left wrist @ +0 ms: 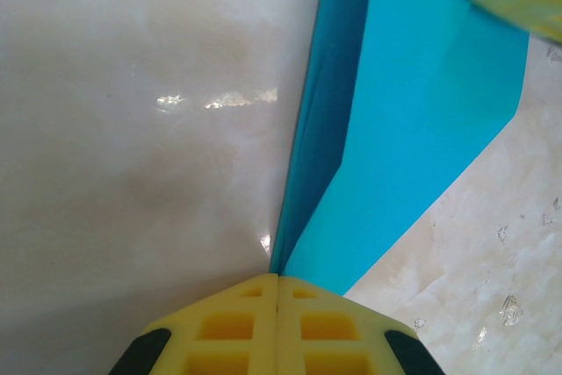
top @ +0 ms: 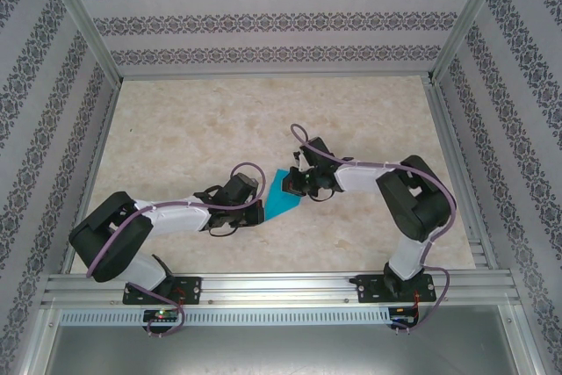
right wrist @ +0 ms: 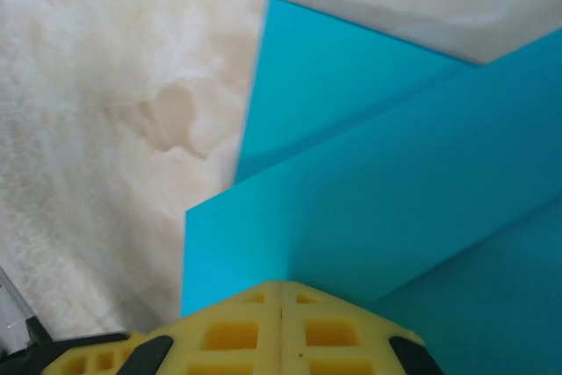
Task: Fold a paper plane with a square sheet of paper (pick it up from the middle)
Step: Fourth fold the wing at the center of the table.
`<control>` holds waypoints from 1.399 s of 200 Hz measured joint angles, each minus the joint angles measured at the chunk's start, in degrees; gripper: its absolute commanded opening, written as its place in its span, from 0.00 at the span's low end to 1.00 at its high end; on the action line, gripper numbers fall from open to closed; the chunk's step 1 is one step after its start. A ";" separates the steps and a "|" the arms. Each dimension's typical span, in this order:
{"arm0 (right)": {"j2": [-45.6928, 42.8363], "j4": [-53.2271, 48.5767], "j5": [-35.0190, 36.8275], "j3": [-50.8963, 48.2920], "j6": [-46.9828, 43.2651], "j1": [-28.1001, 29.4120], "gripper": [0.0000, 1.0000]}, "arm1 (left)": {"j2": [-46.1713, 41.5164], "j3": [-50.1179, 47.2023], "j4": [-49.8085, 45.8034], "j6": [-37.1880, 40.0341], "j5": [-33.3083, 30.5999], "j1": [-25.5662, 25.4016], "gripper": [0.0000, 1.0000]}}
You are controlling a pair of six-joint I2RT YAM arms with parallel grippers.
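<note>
Top external shows us mid-fold, left gripper (top: 260,209) and right gripper (top: 299,185) both pinching the square sheet of paper (top: 282,198), so next we likely press the crease flat.

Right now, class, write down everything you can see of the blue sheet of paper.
The sheet of paper is thin, plain teal-blue, unmarked and already folded, with crisp creases and overlapping layers. It sits mid-table between the two arms and seems partly lifted off the pale marbled table. The shut left pincer pinches one folded edge, and the shut right pincer grips it from the other side.
</note>
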 measured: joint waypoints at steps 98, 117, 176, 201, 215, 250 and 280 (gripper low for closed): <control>-1.20 7.96 1.25 -4.81 6.03 10.75 0.00 | 0.11 0.00 0.17 -0.22 0.02 0.00 0.00; 0.68 8.74 1.25 -4.87 7.02 10.75 0.00 | 0.11 0.00 0.20 -0.26 0.02 0.00 0.00; 2.25 9.84 1.22 -4.87 8.00 10.75 0.00 | 0.09 -0.02 0.31 -0.42 0.15 0.00 0.00; 2.25 9.99 1.22 -4.96 8.00 10.71 0.00 | -0.81 -0.66 0.90 -0.63 0.55 0.00 0.06; 2.25 10.03 1.22 -4.96 8.00 10.71 0.00 | -2.03 -1.09 1.25 -0.98 0.92 0.00 0.09; 2.25 10.05 1.22 -4.96 8.00 10.51 0.00 | -2.82 -1.09 3.67 -1.70 1.75 0.02 0.09; 2.25 10.14 1.22 -5.14 7.98 9.94 0.00 | -1.16 -1.09 5.90 -2.05 2.16 0.11 0.05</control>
